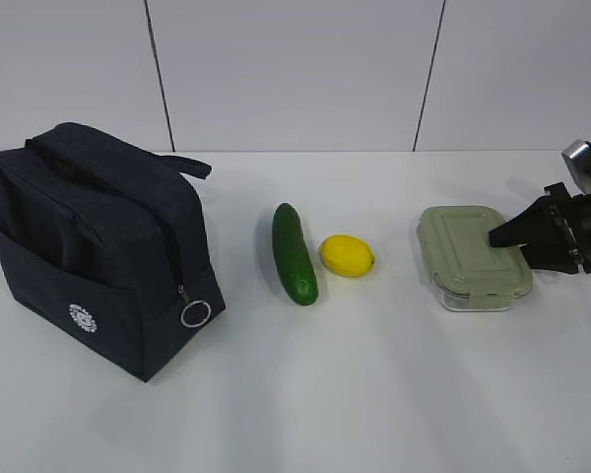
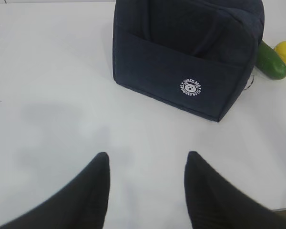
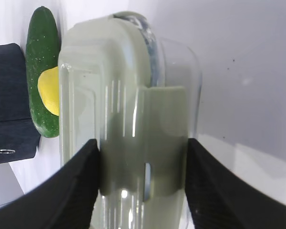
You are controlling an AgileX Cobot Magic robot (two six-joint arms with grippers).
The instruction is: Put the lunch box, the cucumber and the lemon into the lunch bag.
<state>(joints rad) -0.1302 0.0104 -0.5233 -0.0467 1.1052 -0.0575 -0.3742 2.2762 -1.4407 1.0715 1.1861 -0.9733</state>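
- Right pincer (image 3: 143,157) straddles box (image 1: 473,258) end, grip unconfirmed; smooth glass could slip on lift.
- Bag (image 1: 94,246) looks zipped; nothing enters until opened.
- Left pincer (image 2: 145,164) open, empty.

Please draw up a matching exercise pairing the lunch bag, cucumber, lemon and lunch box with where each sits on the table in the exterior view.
Things:
1. lunch bag
2. cucumber
3. lemon
4. lunch box

Places:
A. far right, between the right pincer's fingers
B. far left, zipped shut
C. just right of the cucumber
D. between bag and lemon

Pairs: 1-B, 2-D, 3-C, 4-A
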